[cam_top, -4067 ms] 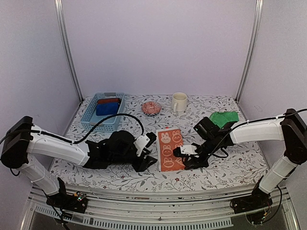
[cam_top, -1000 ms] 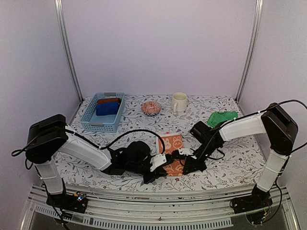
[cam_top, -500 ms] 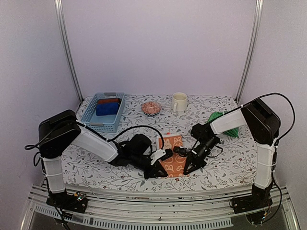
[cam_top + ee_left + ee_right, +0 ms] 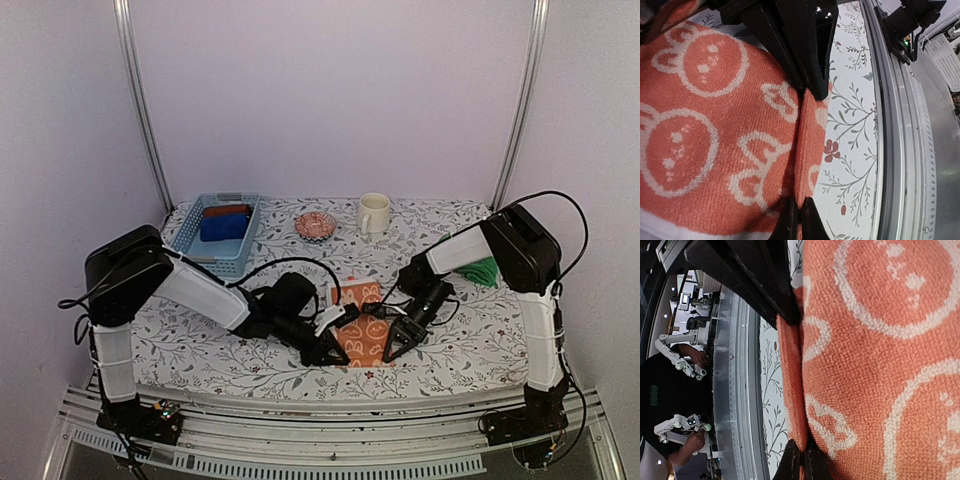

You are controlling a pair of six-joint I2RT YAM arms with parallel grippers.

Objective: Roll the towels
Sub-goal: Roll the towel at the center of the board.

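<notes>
Top view: orange towel [image 4: 362, 325] lies near the surface's front edge, its near hem pinched in both jaws, left gripper [image 4: 335, 343] and right gripper [image 4: 393, 342]. Hem should be turned evenly, kept tight. Green towel [image 4: 482, 268] waits at the right edge.

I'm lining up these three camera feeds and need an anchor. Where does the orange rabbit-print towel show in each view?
Top external: the orange towel lies at the table's near centre, between the two grippers.
Left wrist: the towel fills the left and centre, its near edge folded up into the fingers.
Right wrist: the towel fills the right side, edge pinched likewise.
Shared landmark: the floral tablecloth beside the towel's folded edge.
</notes>
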